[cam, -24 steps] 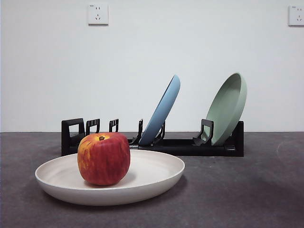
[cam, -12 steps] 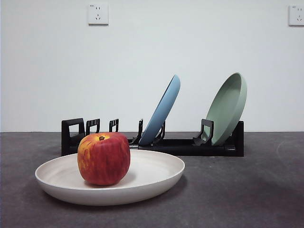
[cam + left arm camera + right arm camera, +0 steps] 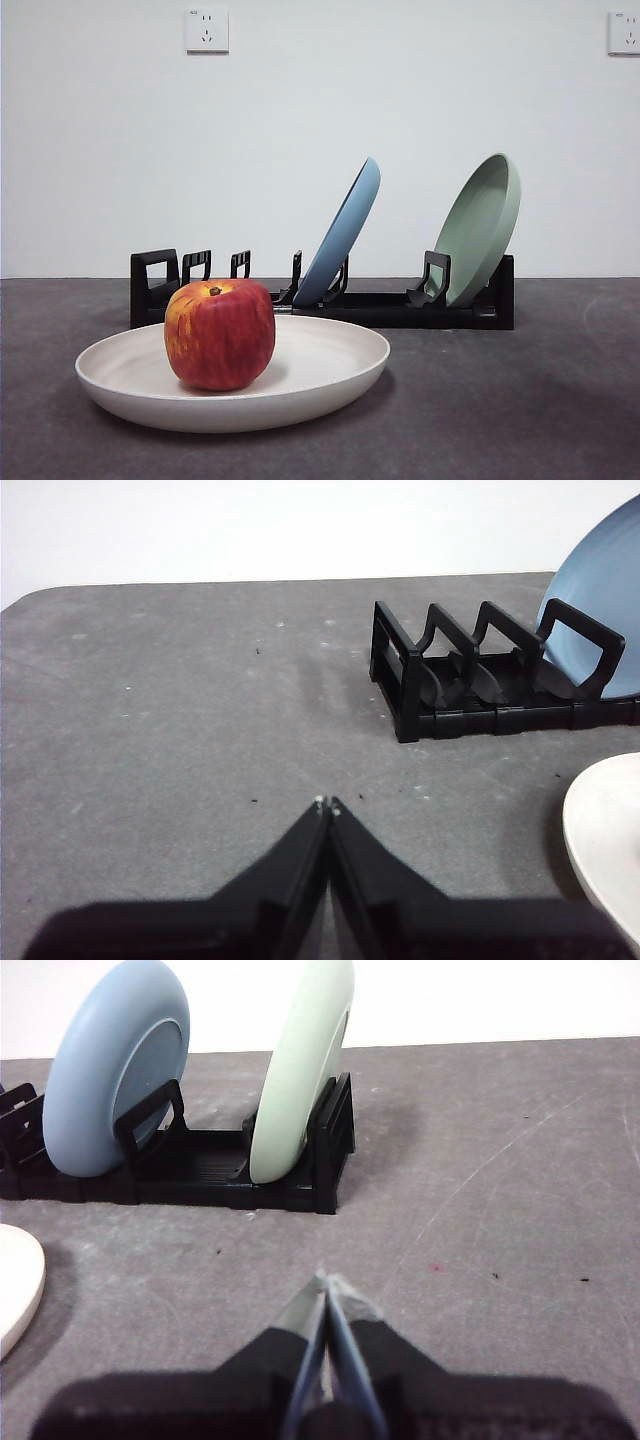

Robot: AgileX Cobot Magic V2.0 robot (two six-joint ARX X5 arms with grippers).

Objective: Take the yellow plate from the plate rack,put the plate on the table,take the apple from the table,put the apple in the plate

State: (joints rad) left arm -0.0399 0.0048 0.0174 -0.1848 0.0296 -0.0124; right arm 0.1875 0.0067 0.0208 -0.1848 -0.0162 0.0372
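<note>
The yellow plate (image 3: 300, 375), pale cream, lies flat on the table (image 3: 520, 400) in front of the plate rack (image 3: 400, 305). The red apple (image 3: 220, 335) stands upright in the plate, left of its middle. The plate's edge also shows in the left wrist view (image 3: 610, 830) and the right wrist view (image 3: 15, 1280). My left gripper (image 3: 325, 805) is shut and empty over bare table, apart from the rack's loop end (image 3: 400, 680). My right gripper (image 3: 325, 1282) is shut and empty, in front of the rack's other end (image 3: 320, 1160). Neither gripper shows in the front view.
A light blue plate (image 3: 345, 235) and a sage green plate (image 3: 485, 225) lean in the rack's slots. They also show in the right wrist view, blue (image 3: 110, 1070) and green (image 3: 300, 1070). Two wall sockets (image 3: 206, 30) are on the white wall behind.
Nothing has moved beyond a very slight shift of the whole picture to the right.
</note>
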